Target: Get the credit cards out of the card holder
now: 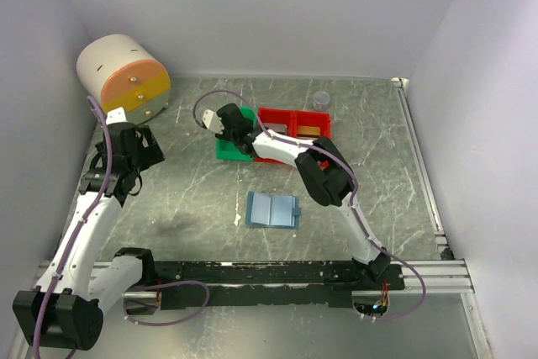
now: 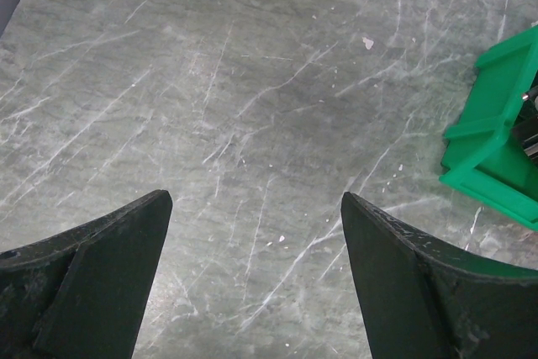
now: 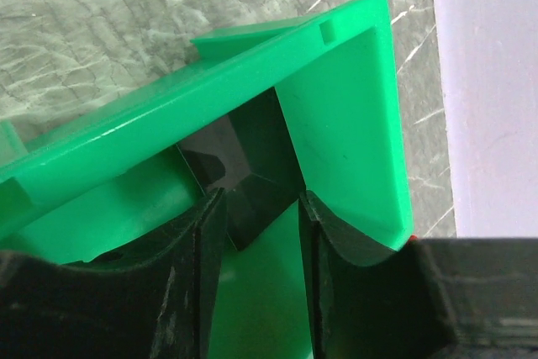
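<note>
Green walls of a bin (image 3: pixel 353 124) surround the right fingers (image 3: pixel 206 292), which stand partly apart with a dark card (image 3: pixel 244 178) just past their tips. The card looks loose, though contact is hard to rule out. Toward the arm bases from there, the holder (image 1: pixel 273 209) lies open on the surface (image 1: pixel 185 199), long axis left-right, nearer the right arm. Left fingers (image 2: pixel 101 292) hang wide apart, gripping nothing.

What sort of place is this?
Probably a robot test bench in a lab: a left arm and a right arm bolted to a rail at the table edge, blank white walls boxing it in, a red bin and green bin set out.
</note>
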You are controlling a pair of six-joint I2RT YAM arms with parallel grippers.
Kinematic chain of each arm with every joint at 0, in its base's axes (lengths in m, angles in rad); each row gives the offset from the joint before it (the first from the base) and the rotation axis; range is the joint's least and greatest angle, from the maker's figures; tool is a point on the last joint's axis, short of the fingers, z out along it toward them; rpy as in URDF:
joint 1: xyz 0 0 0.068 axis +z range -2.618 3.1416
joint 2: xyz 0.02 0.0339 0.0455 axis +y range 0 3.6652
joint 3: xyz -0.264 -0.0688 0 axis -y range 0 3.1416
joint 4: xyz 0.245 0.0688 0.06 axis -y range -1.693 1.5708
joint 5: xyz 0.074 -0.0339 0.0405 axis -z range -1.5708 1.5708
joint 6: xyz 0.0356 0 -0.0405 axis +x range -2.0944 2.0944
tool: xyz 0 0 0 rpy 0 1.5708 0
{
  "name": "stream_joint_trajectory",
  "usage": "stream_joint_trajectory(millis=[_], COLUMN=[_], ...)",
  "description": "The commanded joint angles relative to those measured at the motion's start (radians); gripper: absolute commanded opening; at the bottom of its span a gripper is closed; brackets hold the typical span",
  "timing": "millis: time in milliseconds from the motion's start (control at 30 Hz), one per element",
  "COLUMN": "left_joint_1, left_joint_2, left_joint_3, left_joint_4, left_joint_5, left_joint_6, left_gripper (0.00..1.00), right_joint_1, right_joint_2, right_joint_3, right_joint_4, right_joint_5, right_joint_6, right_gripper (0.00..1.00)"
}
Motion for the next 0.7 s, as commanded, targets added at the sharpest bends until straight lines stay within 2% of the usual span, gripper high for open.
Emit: stream_joint_trajectory(millis=[0,167,267,367,500,667], left_joint_1=[0.012,0.012,0.014,0.014,0.014,0.012], left_joint_2=[0.002,0.01,0.015,0.025,0.05,0.095], left_joint_3=[0.005,0.004,0.004,0.0,-0.011,-0.007], left_joint_4=[0.023,0.022,0.027,0.036,0.064,0.074], left_joint_5=[0.02,0.028,0.044,0.078,0.19,0.307], left_joint_6=[0.018,0.02,0.023,0.031,0.059,0.099], left_gripper=[0.94,0.94,0.94,0.94,0.93,0.93], right_joint_1=[-0.01,-0.012,-0.012,-0.013,-0.03,-0.06], right_joint_2=[-0.026,-0.104,-0.205,-0.381,-0.645,-0.869], right_joint_3=[0.033,0.048,0.019,-0.183,-0.514,-0.766], right_joint_4=[0.001,0.01,0.022,0.104,0.202,0.135], right_joint_5=[-0.009,-0.056,-0.07,-0.054,-0.044,-0.107], right_joint_6=[0.05,0.178,0.337,0.501,0.741,1.033], right_gripper=[0.4,0.43,0.46,0.52,0.54,0.56])
